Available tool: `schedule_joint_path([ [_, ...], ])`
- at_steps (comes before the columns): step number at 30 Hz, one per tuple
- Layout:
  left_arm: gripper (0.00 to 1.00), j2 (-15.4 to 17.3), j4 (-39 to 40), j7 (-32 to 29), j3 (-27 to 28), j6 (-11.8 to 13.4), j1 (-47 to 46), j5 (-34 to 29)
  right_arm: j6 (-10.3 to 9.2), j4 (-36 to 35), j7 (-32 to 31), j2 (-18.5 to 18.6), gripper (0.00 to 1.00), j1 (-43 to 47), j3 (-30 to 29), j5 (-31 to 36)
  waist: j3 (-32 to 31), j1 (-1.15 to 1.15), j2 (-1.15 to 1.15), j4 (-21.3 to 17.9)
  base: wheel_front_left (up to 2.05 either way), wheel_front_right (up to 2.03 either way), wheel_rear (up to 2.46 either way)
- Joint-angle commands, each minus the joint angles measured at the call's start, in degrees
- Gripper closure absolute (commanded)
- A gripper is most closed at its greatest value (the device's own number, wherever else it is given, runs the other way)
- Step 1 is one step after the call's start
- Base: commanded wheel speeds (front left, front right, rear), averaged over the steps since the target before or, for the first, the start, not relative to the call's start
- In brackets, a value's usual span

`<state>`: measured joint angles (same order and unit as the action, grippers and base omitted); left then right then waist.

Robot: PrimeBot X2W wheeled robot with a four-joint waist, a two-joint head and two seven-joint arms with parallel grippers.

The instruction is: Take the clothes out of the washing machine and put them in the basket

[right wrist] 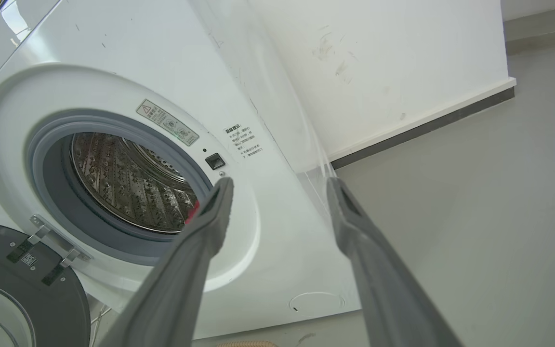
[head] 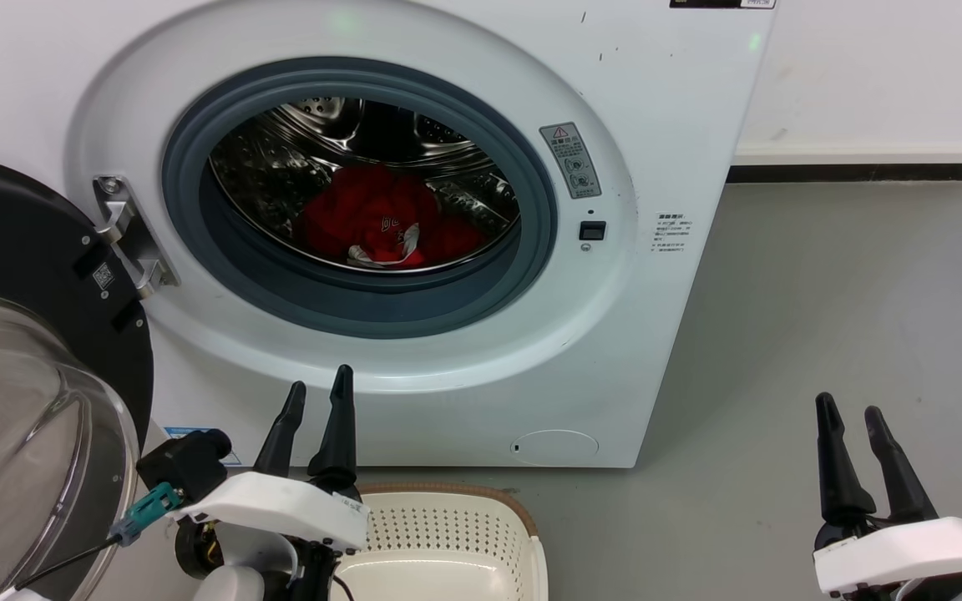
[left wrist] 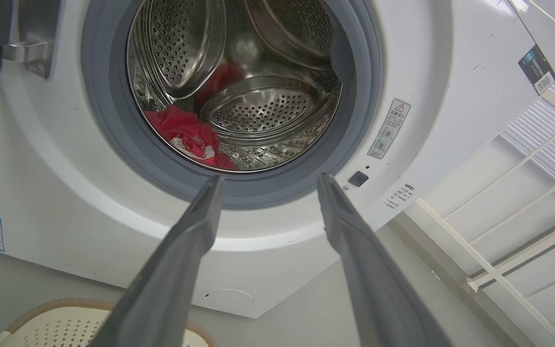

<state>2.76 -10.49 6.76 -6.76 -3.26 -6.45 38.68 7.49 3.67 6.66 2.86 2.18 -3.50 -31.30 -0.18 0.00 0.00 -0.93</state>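
Awaiting pickup: clothes (head: 372,219) at 6 o'clock in washing machine (head: 656,125), door (head: 26,250) wide for access, basket (head: 448,527) below; L tool (head: 321,377) & R tool (head: 847,404) spread, empty.

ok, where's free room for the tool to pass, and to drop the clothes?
Free: the washing machine porthole above the clothes, inside the grey rim; the basket, its visible inside bare, beside the left tool; the grey floor between the machine's side and the right tool. Crowded: far left, where the open door and hinge stand.
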Motion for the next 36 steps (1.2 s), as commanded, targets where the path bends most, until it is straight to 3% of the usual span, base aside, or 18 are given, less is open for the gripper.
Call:
schedule_joint_path([
  [1, 0.00, 0.16, 0.47, 0.49, -0.21, 0.28, -1.60, -1.67, 0.01, -0.72, 0.51, 0.07, 0.00, -0.03, 0.05, 1.96, 0.00, 0.00, 0.00, -0.04, 0.00, 0.00, 0.00],
  [36, 0.00, 0.16, -0.75, 5.28, -2.99, 2.14, -0.61, -21.68, 0.00, -2.16, 3.92, 0.05, 0.00, 1.97, 1.47, 22.46, 0.30, 0.00, 0.00, 0.43, 0.00, 0.00, 0.00],
])
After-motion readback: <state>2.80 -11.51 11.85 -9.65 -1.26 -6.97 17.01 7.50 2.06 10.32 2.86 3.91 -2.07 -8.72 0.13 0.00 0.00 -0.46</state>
